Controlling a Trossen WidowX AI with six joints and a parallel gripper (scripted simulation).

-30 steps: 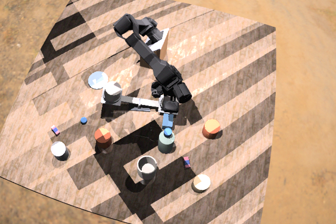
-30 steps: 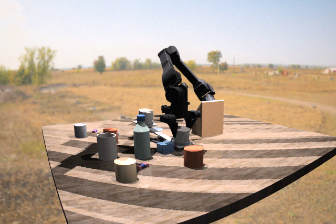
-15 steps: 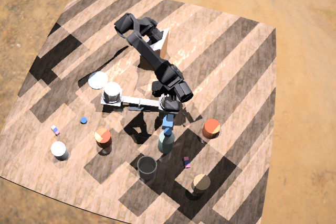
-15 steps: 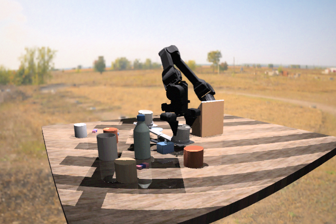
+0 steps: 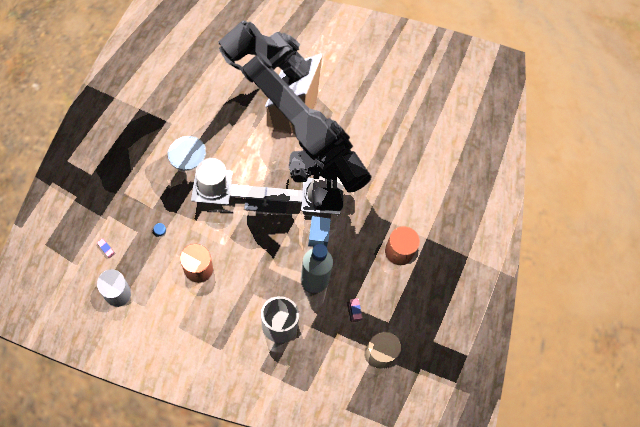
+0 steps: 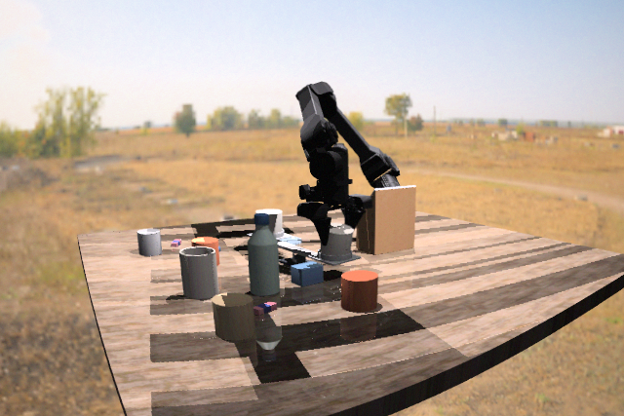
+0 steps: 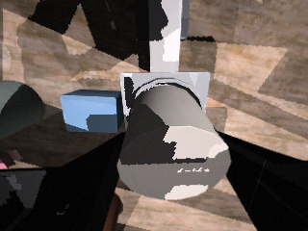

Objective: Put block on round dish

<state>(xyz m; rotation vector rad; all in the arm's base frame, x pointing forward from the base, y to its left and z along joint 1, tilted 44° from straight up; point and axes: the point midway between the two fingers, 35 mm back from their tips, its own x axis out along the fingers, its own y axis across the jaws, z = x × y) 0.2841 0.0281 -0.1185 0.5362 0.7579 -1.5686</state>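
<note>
My gripper [image 6: 336,239] is shut on the grey cup [image 6: 340,245] [image 7: 170,140], with one finger on each side. This cup stands upside down on the near-right end of the balance [image 5: 266,193] [image 6: 298,249] [image 7: 165,54]; in the top view the gripper covers most of it. The other cup [image 5: 211,179] [image 6: 275,222] stands on the opposite end. The held cup's end appears to be the lower one. The round dish [image 5: 186,152], pale blue, lies just beyond the other cup, with no cup over it. The block is not visible.
A blue box [image 5: 319,231] [image 6: 306,273] [image 7: 90,112] stands close beside the held cup's pan. A bottle [image 5: 316,272] [image 6: 263,262] stands past it. A tall cardboard-coloured box [image 6: 394,220] stands by the arm. Orange, grey and tan cylinders and small coloured blocks stand around.
</note>
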